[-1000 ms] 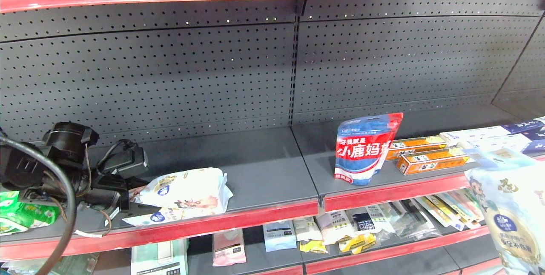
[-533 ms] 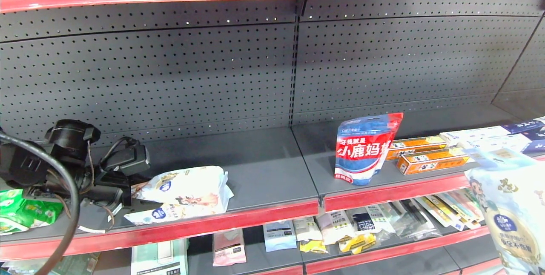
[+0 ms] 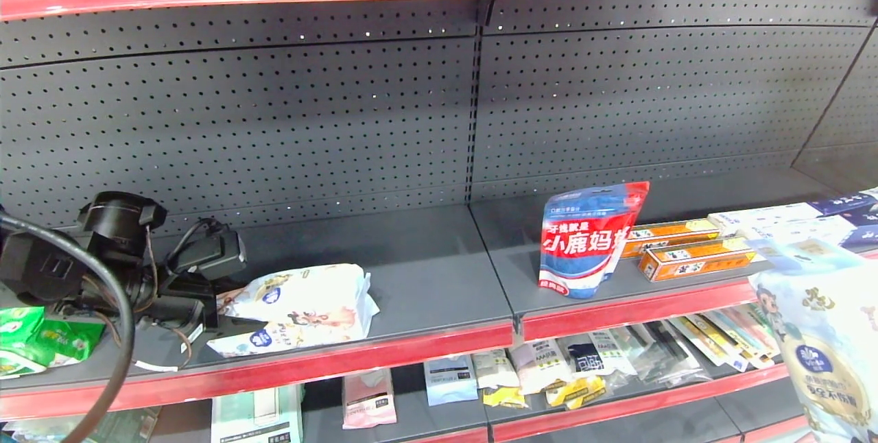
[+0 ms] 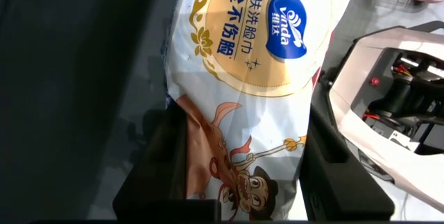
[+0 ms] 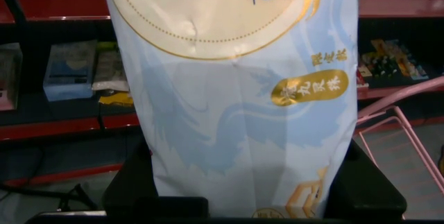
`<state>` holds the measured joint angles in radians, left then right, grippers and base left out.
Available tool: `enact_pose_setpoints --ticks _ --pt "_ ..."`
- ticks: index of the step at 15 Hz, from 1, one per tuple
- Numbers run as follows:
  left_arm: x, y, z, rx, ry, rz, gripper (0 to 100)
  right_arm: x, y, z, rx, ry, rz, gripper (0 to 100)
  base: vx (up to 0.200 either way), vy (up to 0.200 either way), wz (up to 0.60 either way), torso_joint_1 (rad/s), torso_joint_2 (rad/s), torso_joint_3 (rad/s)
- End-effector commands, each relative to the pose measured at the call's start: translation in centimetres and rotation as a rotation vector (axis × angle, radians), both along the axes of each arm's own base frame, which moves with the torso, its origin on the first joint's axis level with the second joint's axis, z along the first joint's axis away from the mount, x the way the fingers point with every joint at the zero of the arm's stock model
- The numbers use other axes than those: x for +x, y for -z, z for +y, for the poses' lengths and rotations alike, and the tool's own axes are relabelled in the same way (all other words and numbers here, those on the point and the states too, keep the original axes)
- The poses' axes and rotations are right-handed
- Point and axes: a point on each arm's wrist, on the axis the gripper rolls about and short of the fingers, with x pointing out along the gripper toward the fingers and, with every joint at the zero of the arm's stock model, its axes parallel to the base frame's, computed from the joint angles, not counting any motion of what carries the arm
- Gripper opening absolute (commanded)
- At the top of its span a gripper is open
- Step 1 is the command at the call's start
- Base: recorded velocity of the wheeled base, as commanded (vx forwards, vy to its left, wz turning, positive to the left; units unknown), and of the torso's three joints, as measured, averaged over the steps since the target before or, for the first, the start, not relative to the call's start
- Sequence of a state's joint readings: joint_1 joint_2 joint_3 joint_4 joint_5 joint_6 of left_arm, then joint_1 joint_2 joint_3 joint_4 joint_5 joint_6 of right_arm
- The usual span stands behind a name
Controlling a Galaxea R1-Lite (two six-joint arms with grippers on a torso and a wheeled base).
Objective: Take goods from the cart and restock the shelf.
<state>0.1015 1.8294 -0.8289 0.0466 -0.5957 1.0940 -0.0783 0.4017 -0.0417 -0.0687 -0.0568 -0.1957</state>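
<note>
I have the left gripper point(image 4: 244, 134) clamped across a white pack point(image 4: 243, 57), one dark finger pressed on each side of it. The wrapper carries a round blue badge, gold-edged lettering and a cartoon figure. The pack lies on its side on the grey shelf point(image 3: 425, 271), close to the red front lip. A green pack point(image 3: 41, 340) lies on the outer side of that arm. Well off to this gripper's right, past the shelf joint, a red-and-blue pouch point(image 3: 590, 241) stands upright with big white characters on a red band, and just beyond it orange boxes point(image 3: 693, 258) lie flat. The right gripper point(image 5: 250, 161) is closed on a pale blue pack point(image 5: 236, 99), held upright out in front of the shelf edge, with a gold oval label and a gold ring on its face. Behind that pack a lower shelf point(image 5: 62, 127) holds small packets, and a pink wire cart point(image 5: 409, 141) sits just beside the gripper. A dark pegboard panel point(image 3: 309, 121) backs the shelf
</note>
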Motion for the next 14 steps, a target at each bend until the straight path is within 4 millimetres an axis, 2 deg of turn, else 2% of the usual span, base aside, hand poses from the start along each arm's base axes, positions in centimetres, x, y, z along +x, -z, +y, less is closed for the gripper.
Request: enact_pose_setpoints --ticks 1,14 --pt "-0.29 -0.02 -0.03 0.000 -0.002 0.014 0 0.01 -0.04 0.00 -0.001 0.000 -0.001 0 0.000 0.000 0.00 0.000 0.00 0.000" --pt "-0.53 -0.27 -0.28 -0.011 0.000 0.018 0 0.01 -0.04 0.00 -0.001 0.000 -0.001 0 0.000 0.000 0.00 0.000 0.00 0.000"
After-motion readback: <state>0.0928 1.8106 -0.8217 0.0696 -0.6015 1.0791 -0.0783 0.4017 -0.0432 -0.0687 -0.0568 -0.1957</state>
